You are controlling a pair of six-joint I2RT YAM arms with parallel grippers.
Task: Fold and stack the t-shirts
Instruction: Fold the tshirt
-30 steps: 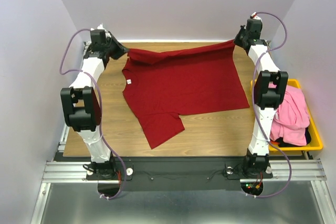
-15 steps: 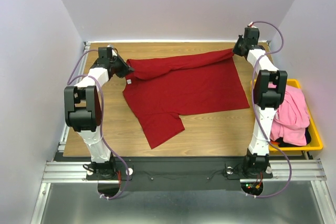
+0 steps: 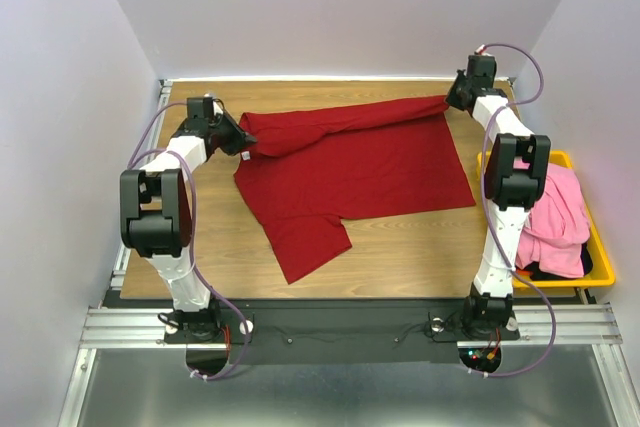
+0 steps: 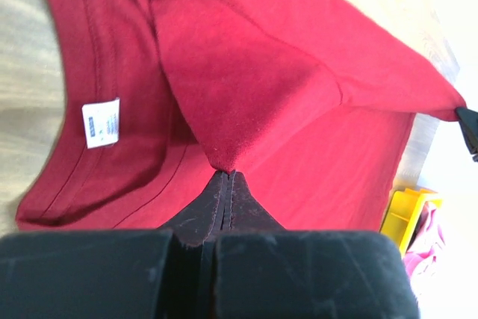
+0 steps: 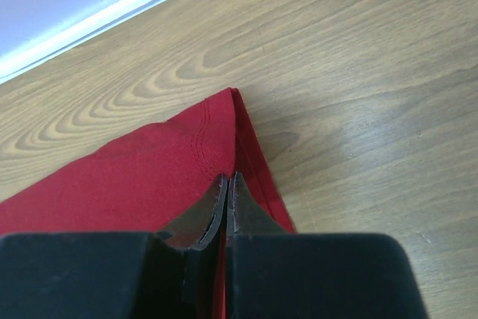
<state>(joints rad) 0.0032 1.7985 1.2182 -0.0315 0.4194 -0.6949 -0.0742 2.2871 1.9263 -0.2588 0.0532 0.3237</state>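
The dark red t-shirt (image 3: 350,167) lies spread on the wooden table (image 3: 420,247), and its far edge is lifted into a fold. My left gripper (image 3: 242,137) is shut on a pinch of that cloth at the shirt's left shoulder. The left wrist view shows the tips (image 4: 226,174) closed on red fabric (image 4: 246,87), with the white neck label (image 4: 101,121) just left of them. My right gripper (image 3: 450,100) is shut on the shirt's far right corner. In the right wrist view its tips (image 5: 228,179) clamp the stitched hem (image 5: 149,169).
A yellow bin (image 3: 601,257) stands off the table's right edge, holding a pink t-shirt (image 3: 560,209) on top of a black one (image 3: 545,272). The bin (image 4: 403,214) also shows in the left wrist view. A sleeve (image 3: 305,242) reaches toward the front edge.
My left gripper has come down and toward the near side with the cloth, drawing the shoulder over the shirt. The right gripper has dropped slightly at the far right corner.
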